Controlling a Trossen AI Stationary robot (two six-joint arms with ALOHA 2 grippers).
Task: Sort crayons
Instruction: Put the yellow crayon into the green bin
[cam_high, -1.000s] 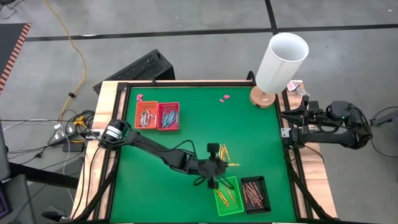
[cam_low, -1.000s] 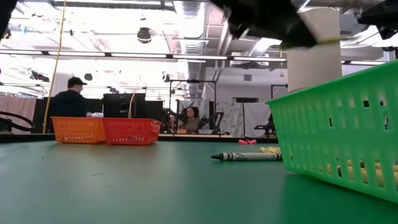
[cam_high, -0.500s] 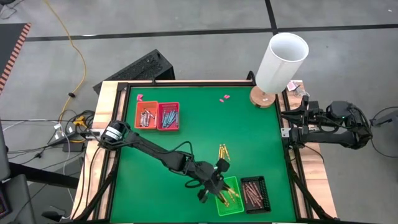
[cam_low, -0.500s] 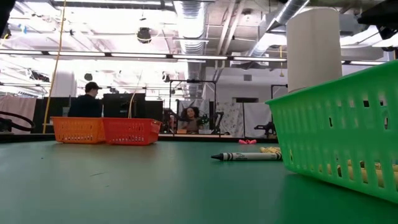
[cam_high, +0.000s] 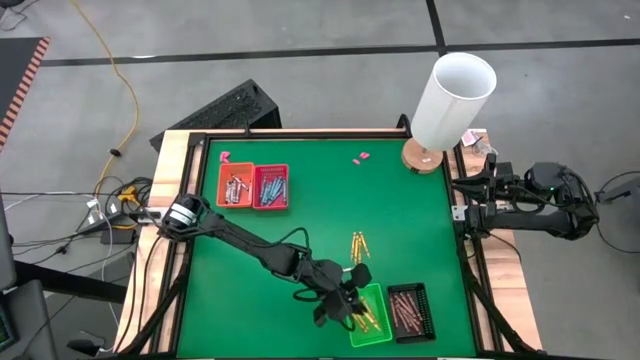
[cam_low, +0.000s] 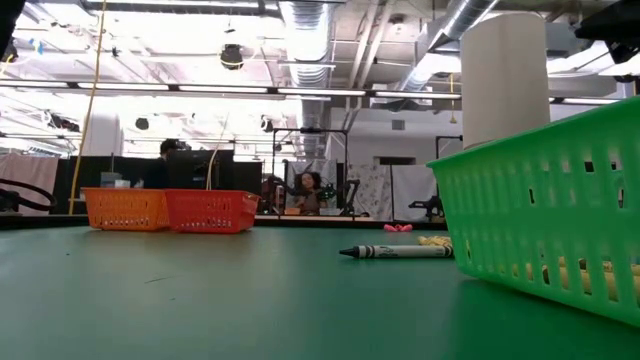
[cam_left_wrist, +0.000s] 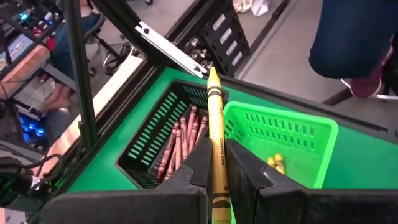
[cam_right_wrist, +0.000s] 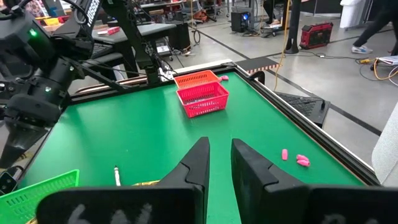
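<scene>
My left gripper (cam_high: 346, 300) hangs over the left end of the green tray (cam_high: 368, 314) and is shut on a yellow crayon (cam_left_wrist: 216, 118). Yellow crayons lie in that tray (cam_left_wrist: 283, 134). Beside it, the black tray (cam_left_wrist: 163, 140) holds brown-red crayons (cam_left_wrist: 184, 138). A few yellow crayons (cam_high: 358, 245) lie loose on the green mat, and one crayon (cam_low: 395, 251) shows lying flat in the low view. My right gripper (cam_right_wrist: 219, 149) waits open and empty at the table's right edge (cam_high: 475, 205). My left gripper pinches the yellow crayon's rear part (cam_left_wrist: 218, 180) between its two fingers. The crayon lies along the fingers, its tip (cam_left_wrist: 213, 76) sticking out well past them. It is lifted clear, pointing slightly downward over the green and black trays.
An orange tray (cam_high: 236, 186) and a red tray (cam_high: 271, 187) with crayons stand side by side at the far left. A tall white cylinder (cam_high: 452, 98) stands on a round wooden base at the far right corner. Pink scraps (cam_high: 361, 157) lie near the far edge.
My left gripper has moved from beside the loose yellow crayons toward the table's near edge, over the green tray, carrying the yellow crayon. Its wrist has rolled and turned on the way. It has stayed shut.
</scene>
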